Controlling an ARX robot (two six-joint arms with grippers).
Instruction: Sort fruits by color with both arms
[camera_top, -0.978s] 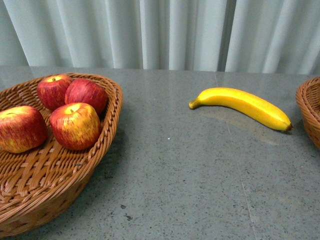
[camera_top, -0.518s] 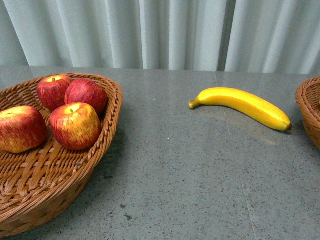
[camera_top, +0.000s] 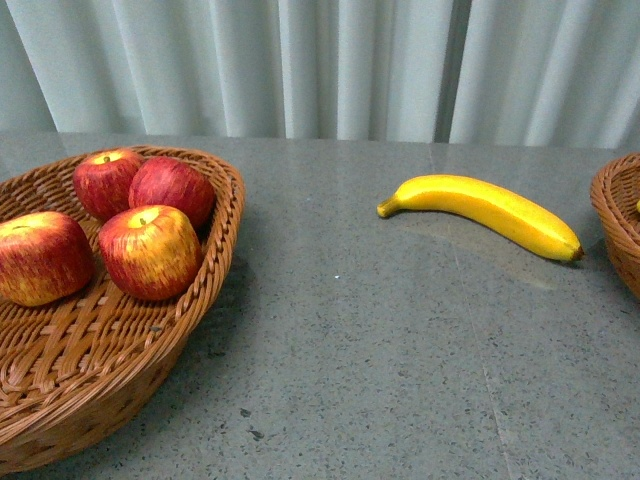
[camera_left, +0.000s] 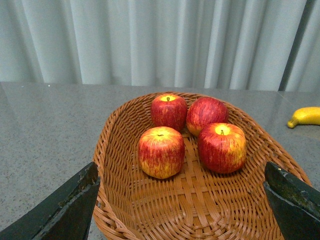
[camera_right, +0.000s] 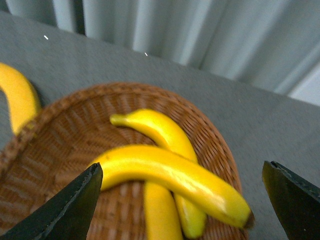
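1. Apples (camera_left: 161, 152) lie just beyond the left claw (camera_left: 180, 185). Its two black fingers (camera_left: 65, 210) are spread wide and hold nothing, one at each side of the near end of the left basket (camera_left: 107, 150).
2. All four rest on the brown wicker weave of that basket. Two red ones streaked with yellow sit nearer the claw, side by side with a narrow gap between them. Two darker red ones (camera_left: 206, 115) sit close together behind them, toward the far rim.
3. The right claw (camera_right: 181, 185) is likewise spread wide with nothing gripped. Its dark fingers (camera_right: 295, 200) frame the right basket (camera_right: 215, 145) in a blurred picture.
4. Bananas (camera_right: 170, 172) lie inside the right basket. One lies crosswise on top of a curved one (camera_right: 155, 127). A third yellow length (camera_right: 160, 210) shows below the top one, though the blur leaves its ends unclear.
5. Further out, a loose banana (camera_top: 480, 212) lies flat on the bench (camera_top: 380, 360), outside both baskets. It is near the right basket and well apart from the left one. Its stem points toward the apple side and its brown tip toward the right basket's rim (camera_top: 615, 215).
6. The right wrist view shows part of a yellow banana just outside that basket's rim, and the left wrist view catches a yellow banana end at the edge of the picture.
7. The bench is grey and speckled, and a pale pleated curtain (camera_top: 330, 60) hangs behind it.
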